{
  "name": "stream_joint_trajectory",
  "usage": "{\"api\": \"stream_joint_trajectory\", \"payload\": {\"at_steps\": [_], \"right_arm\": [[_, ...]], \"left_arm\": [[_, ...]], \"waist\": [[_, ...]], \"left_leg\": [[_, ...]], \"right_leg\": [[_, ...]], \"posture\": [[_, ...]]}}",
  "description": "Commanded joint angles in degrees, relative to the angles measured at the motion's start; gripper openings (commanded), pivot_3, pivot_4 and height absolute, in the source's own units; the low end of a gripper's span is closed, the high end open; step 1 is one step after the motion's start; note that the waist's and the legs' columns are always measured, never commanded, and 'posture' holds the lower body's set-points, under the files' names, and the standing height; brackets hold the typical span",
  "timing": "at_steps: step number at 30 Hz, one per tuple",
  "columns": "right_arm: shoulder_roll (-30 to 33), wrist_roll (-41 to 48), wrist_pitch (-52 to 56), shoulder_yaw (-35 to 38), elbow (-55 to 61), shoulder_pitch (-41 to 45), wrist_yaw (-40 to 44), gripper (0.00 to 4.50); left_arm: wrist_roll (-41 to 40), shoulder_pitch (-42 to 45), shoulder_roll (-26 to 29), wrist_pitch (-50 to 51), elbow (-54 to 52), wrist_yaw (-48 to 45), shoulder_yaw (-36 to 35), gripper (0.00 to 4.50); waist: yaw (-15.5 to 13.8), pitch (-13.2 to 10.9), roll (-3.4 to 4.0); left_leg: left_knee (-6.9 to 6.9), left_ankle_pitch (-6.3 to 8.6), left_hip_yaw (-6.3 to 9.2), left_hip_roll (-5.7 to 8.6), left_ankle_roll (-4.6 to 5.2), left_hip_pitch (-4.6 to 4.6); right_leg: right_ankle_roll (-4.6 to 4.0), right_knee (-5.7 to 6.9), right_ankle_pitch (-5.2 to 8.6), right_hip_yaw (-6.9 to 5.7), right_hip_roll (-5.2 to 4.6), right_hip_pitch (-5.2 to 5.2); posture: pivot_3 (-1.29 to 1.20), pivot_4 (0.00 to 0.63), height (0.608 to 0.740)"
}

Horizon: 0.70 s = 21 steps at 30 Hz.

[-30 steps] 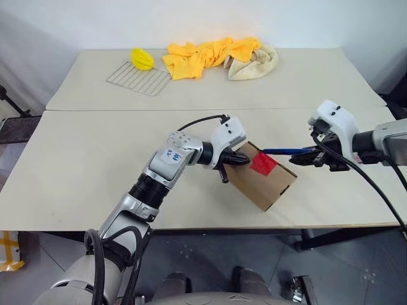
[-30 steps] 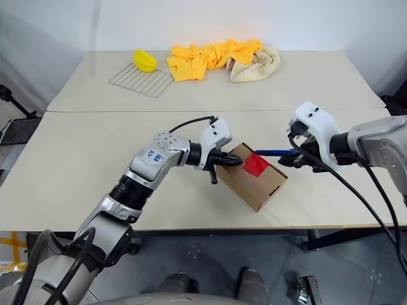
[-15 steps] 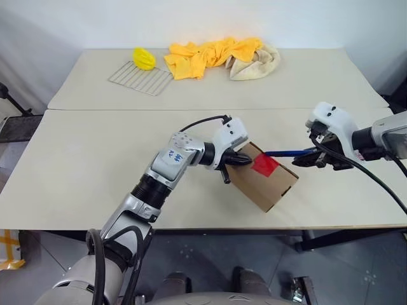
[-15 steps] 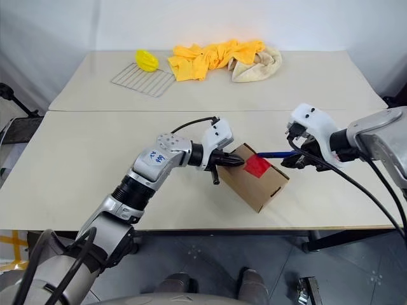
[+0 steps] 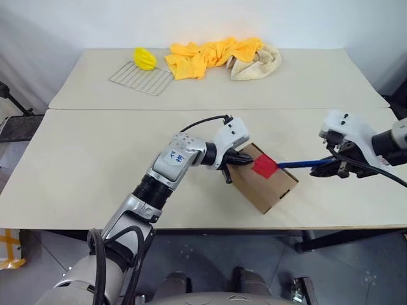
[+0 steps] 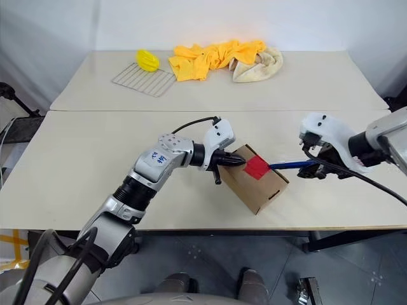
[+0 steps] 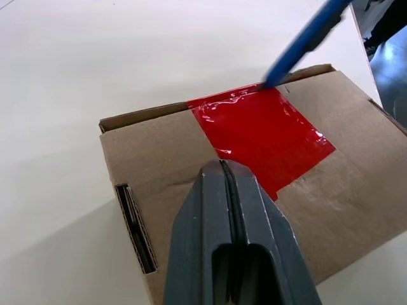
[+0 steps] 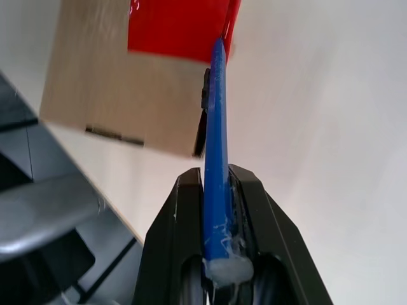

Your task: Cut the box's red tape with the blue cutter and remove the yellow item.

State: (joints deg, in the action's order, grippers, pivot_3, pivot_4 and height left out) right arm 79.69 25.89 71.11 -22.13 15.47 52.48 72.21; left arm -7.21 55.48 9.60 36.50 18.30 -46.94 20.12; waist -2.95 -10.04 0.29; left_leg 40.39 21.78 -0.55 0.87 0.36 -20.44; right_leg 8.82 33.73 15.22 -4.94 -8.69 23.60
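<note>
Two beige tables [image 5: 95,159] pushed together, white wall [image 5: 63,25] behind, grey tiled floor [image 5: 210,254] below.

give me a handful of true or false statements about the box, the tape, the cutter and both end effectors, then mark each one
1. The right end effector is shut on the blue cutter. True.
2. The cutter's tip is at the edge of the red tape. True.
3. The left end effector is open wide above the box. False: it is shut, pressed against the box's top.
4. The red tape has been peeled off and lies on the table. False: it is stuck across the box's flap seam.
5. The box flaps stand open. False: they lie closed.
</note>
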Motion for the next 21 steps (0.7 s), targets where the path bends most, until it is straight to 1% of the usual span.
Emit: {"api": "stream_joint_trajectory", "payload": {"at_steps": [1,4,7,11,13,16,18,20,21], "right_arm": [[3.22,0.77,-1.71,1.47,2.76,-1.79,4.82,0.16],[4.94,1.0,-2.34,3.18,3.37,-3.34,6.15,0.16],[7.21,2.59,-3.56,8.51,3.47,-6.12,6.82,0.16],[6.71,4.38,-2.45,21.32,-1.98,-6.42,3.21,0.16],[5.86,4.95,-2.44,25.2,-3.11,-7.58,1.48,0.16],[2.52,4.3,-2.54,33.23,-6.64,-10.14,-3.97,0.16],[-0.81,2.21,-4.38,38.26,-8.18,-14.69,-8.73,0.16],[-5.74,0.42,-7.7,43.27,-8.7,-20.23,-13.4,0.16],[-9.85,-0.65,-10.33,45.81,-8.71,-23.85,-16.51,0.16]], "left_arm": [[2.28,-1.76,0.36,1.03,1.71,1.82,0.82,0.0],[2.32,-1.89,0.45,0.81,1.84,1.85,0.83,0.0],[2.45,-1.96,0.64,0.35,2.12,1.87,0.95,0.0],[2.75,-1.73,0.99,-0.56,2.86,1.72,1.07,0.0],[2.86,-1.75,1.05,-0.93,3.01,1.62,1.21,0.0],[3.01,-1.73,0.9,-1.56,3.26,1.26,1.57,0.0],[3.07,-1.49,0.69,-1.83,3.59,1.14,1.67,0.0],[3.02,-1.27,0.49,-2.08,3.88,0.99,1.69,0.0],[2.97,-1.19,0.37,-2.14,3.9,0.92,1.71,0.0]], "waist": [[-0.01,0.0,0.0],[0.16,0.0,0.0],[0.04,0.0,0.0],[0.11,0.0,0.0],[0.06,0.0,-0.01],[0.11,-0.01,-0.04],[0.02,-0.01,-0.06],[0.01,-0.01,-0.06],[0.01,0.02,-0.11]], "left_leg": [[0.0,0.0,0.0,0.0,0.0,0.0],[0.0,0.0,-0.02,0.0,0.0,0.01],[0.01,0.0,0.0,-0.01,0.0,0.01],[0.06,0.0,-0.02,-0.02,-0.01,0.0],[0.08,0.0,-0.02,-0.04,0.0,0.01],[0.12,0.01,-0.02,-0.05,-0.02,0.03],[0.19,0.01,-0.02,-0.05,-0.02,0.01],[0.26,0.01,-0.02,-0.05,-0.02,0.01],[0.27,0.01,-0.01,-0.05,-0.02,0.01]], "right_leg": [[0.0,0.0,0.0,0.0,0.0,0.0],[0.0,0.02,0.0,0.02,0.0,0.0],[0.0,0.03,0.0,0.01,0.0,0.01],[-0.02,0.03,-0.04,0.03,0.0,0.0],[-0.03,0.04,-0.04,0.02,0.0,-0.01],[-0.04,0.03,-0.05,0.02,0.0,-0.06],[-0.04,0.04,-0.08,0.03,0.0,-0.08],[-0.03,0.06,-0.09,0.01,0.0,-0.11],[-0.03,0.07,-0.1,0.0,0.0,-0.12]], "posture": [[0.0,0.15,0.74],[0.0,0.15,0.74],[0.0,0.15,0.74],[0.0,0.15,0.74],[0.0,0.15,0.74],[0.0,0.15,0.74],[0.0,0.15,0.74],[0.0,0.15,0.74],[0.0,0.15,0.74]]}}
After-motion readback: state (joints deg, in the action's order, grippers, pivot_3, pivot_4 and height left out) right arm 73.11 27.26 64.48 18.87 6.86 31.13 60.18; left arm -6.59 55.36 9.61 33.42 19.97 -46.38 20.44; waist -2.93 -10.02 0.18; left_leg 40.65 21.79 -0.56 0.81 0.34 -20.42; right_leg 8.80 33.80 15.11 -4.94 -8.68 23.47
